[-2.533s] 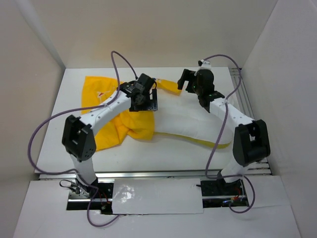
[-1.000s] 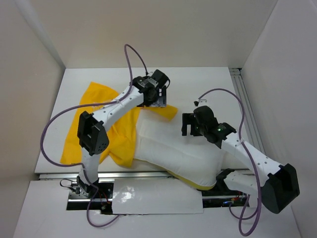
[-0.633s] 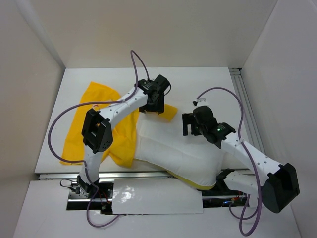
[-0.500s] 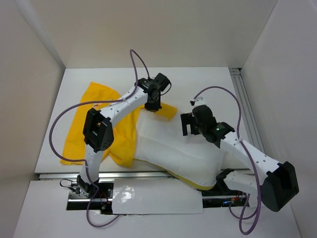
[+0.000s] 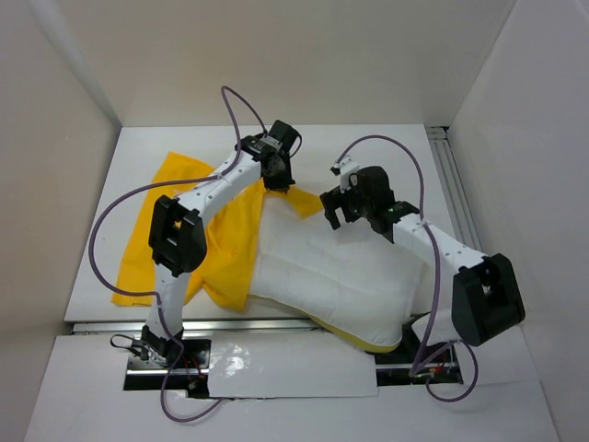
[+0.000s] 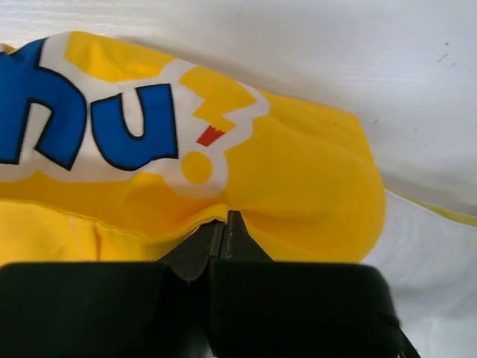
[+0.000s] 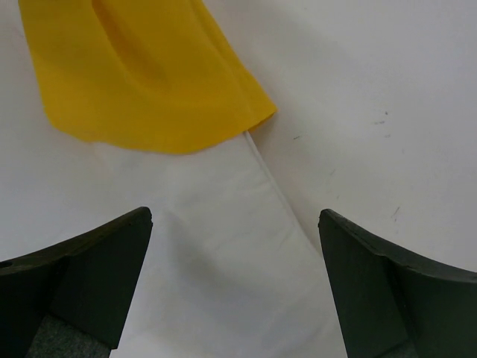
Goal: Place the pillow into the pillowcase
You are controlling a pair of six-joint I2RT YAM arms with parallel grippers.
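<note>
Pillowcase: the bright yellow fabric pillowcase with blue cartoon lettering (image 5: 225,249) lies crumpled over the left half of the white bench (image 5: 386,157), and one flap reaches toward the far middle.

Left gripper: my left gripper (image 5: 276,177) is near the far edge, its fingers pressed together on a pinched fold of yellow cloth just under the lettering.

Pillow: the large puffy white pillow (image 5: 331,276) fills the middle toward the near edge. A yellow strip runs along its near side, and its far left corner sits under the yellow flap.

Right gripper: my right gripper (image 5: 331,210) hangs over the pillow's far edge with its fingers wide apart and nothing between them.

Handling, pillowcase: I judge it thin, limp and light. A pinch on the hem at the mouth should hold, though a single layer could slip free.

Handling, pillow: soft, bulky and light. It will squash and sag, so I would take a corner or the seamed edge, not the middle.

Count: one pillowcase, one pillow, two grippers.
</note>
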